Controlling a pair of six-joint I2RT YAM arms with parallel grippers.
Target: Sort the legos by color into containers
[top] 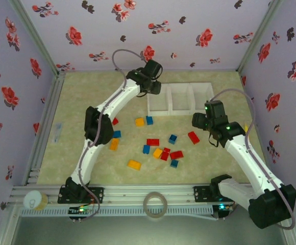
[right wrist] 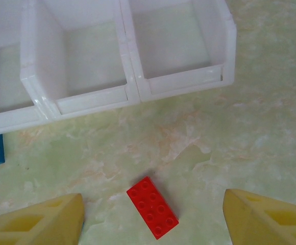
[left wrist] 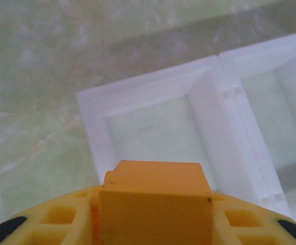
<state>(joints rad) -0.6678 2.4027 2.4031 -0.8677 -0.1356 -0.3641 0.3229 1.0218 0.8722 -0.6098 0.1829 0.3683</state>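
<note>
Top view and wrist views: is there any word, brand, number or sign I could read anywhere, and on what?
No text can be read.
Red brick: studs too blurred to show any mark.
Orange brick, white tray: no writing visible.
Tape roll at the near edge: too small to tell.

The tray lies at the back of the counter, right of centre, its three compartments in a row from left to right. The bricks lie scattered on the counter in front of it. The left gripper hangs at the tray's left end, a held brick between its fingers. The right gripper hovers before the right compartment, above a loose brick on the counter.
</note>
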